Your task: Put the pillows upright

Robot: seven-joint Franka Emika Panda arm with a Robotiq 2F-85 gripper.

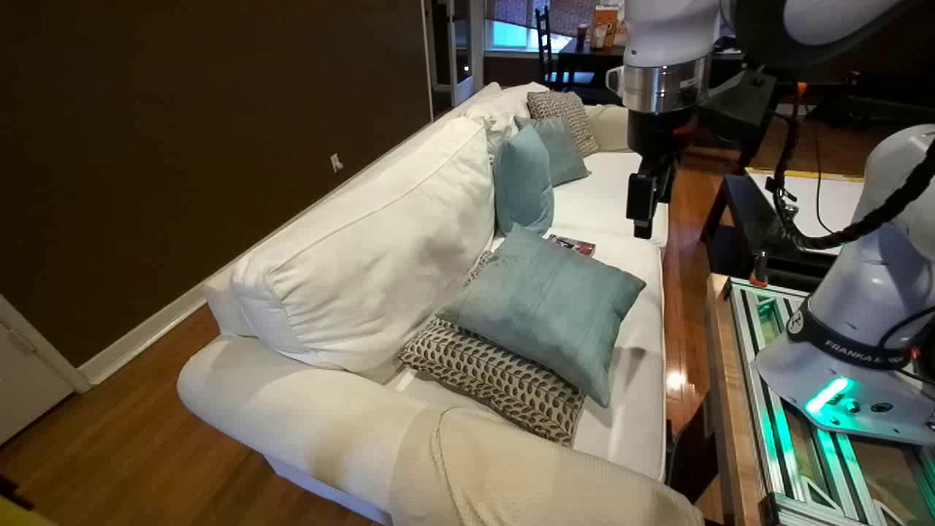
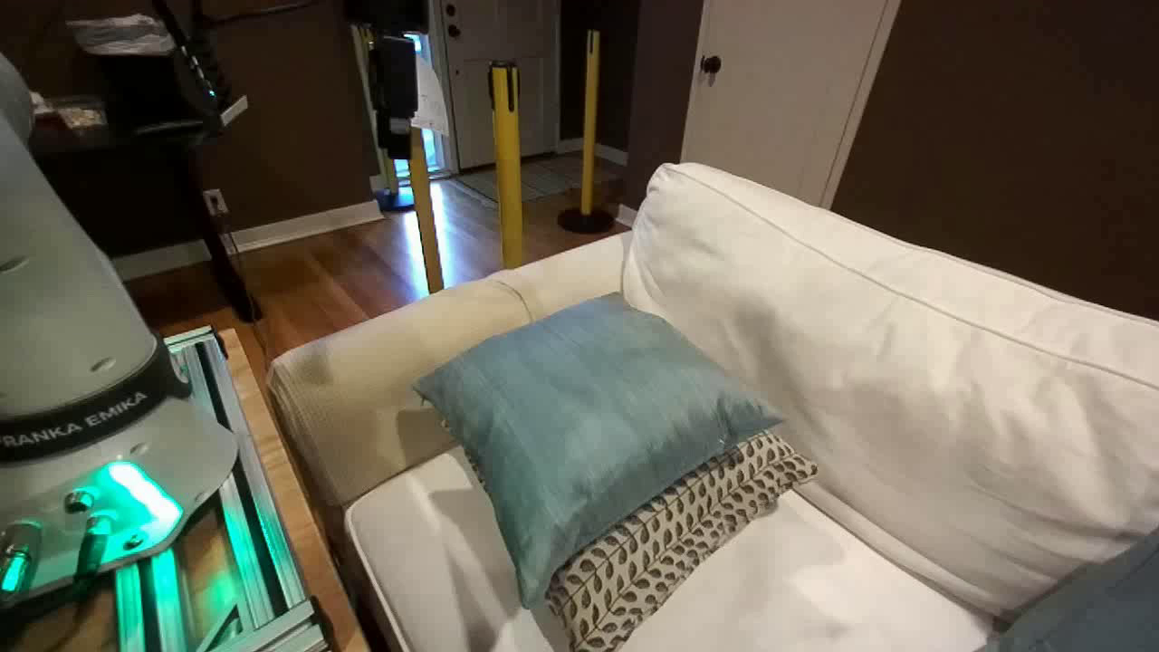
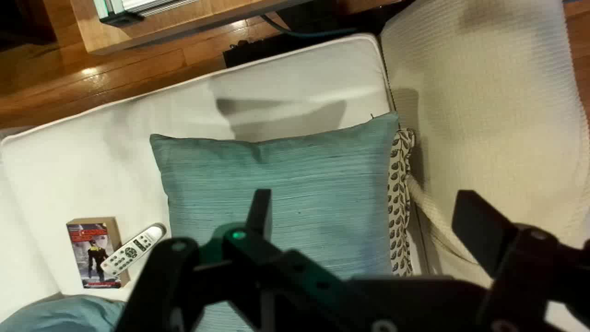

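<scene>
Teal pillow (image 2: 598, 417) atop patterned pillow (image 2: 670, 543), remote (image 3: 133, 249) clear only in wrist view, pincer (image 3: 365, 207) spread, empty

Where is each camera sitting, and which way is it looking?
Wrist view: behind the gripper, which shows open; looking down at a teal pillow.
An exterior view: high past one armrest, looking along the white sofa; robot arm, base, gripper show.
An exterior view: farther along, looking back at that armrest and yellow posts; base, gripper, some arm show.
Both exterior views share that pillow atop a leaf-patterned pillow.
</scene>
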